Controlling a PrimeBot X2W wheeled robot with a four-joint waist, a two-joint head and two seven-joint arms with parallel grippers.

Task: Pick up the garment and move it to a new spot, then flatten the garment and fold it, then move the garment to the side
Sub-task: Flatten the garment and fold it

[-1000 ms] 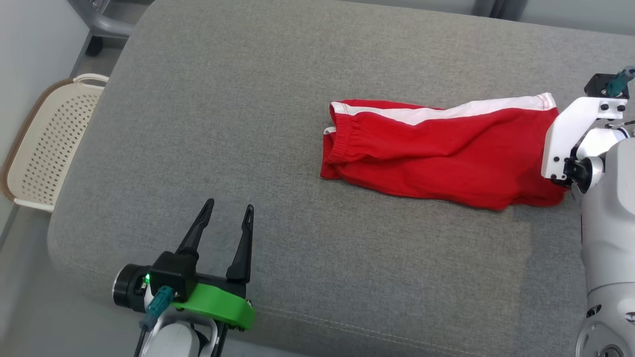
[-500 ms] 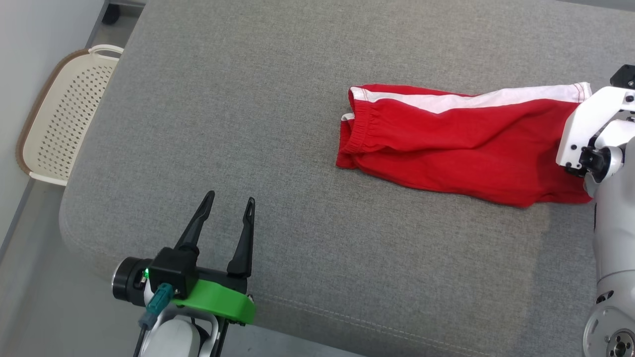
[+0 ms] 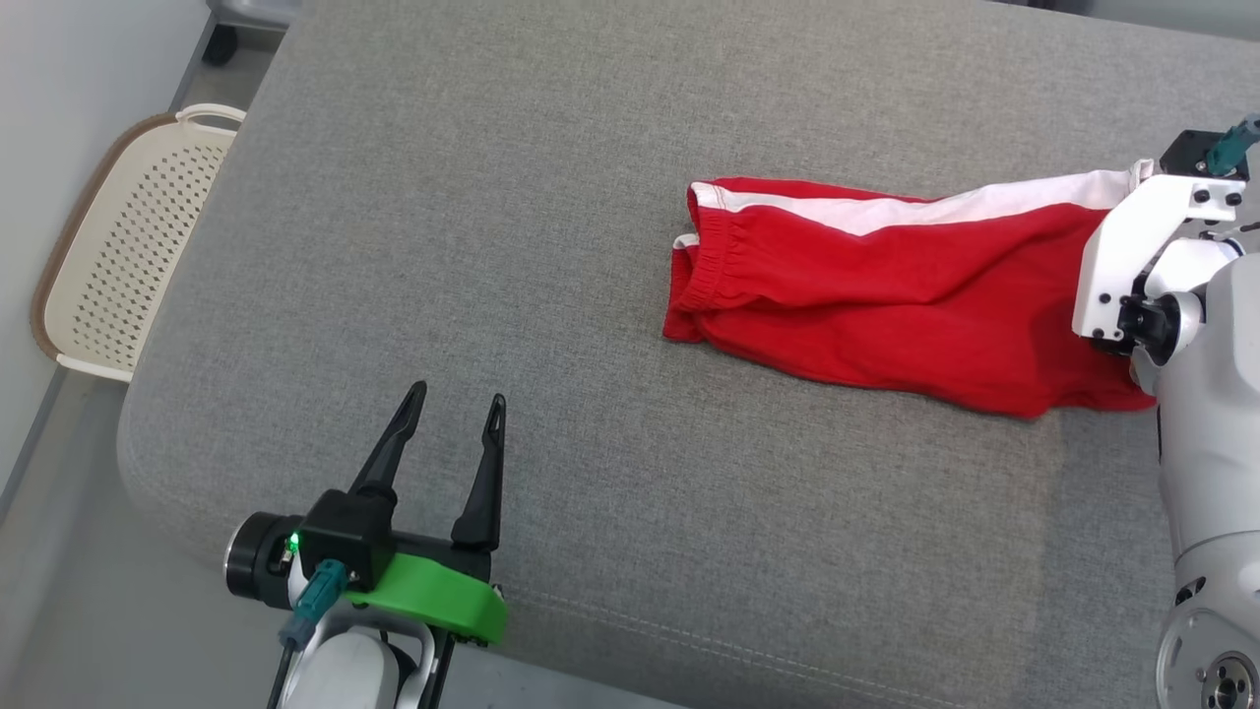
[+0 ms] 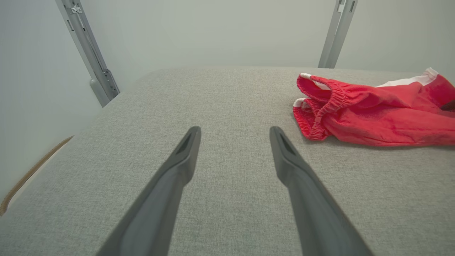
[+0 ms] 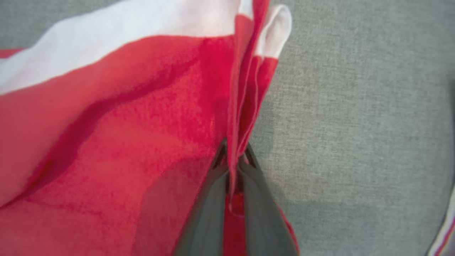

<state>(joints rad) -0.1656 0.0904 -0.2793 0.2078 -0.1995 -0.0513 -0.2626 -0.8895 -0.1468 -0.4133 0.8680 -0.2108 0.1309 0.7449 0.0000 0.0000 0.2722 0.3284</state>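
Grey upholstered cushion [image 3: 492, 197] carries the red shorts [image 3: 886, 295], lying toward its right. The right gripper [image 5: 233, 151] has its fingers pinched on the leg hem [image 5: 254, 103]; the left gripper [image 3: 450, 406] has its fingers spread, empty. The light, limp cloth will likely sag and trail. The waistband [image 3: 704, 266] offers a firmer second hold.

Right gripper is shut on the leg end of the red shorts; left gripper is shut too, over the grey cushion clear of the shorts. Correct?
No: the left gripper is open, fingers spread, as the left wrist view shows. The right gripper is shut on the red shorts at their leg end, and the left is over the grey cushion, clear of them.
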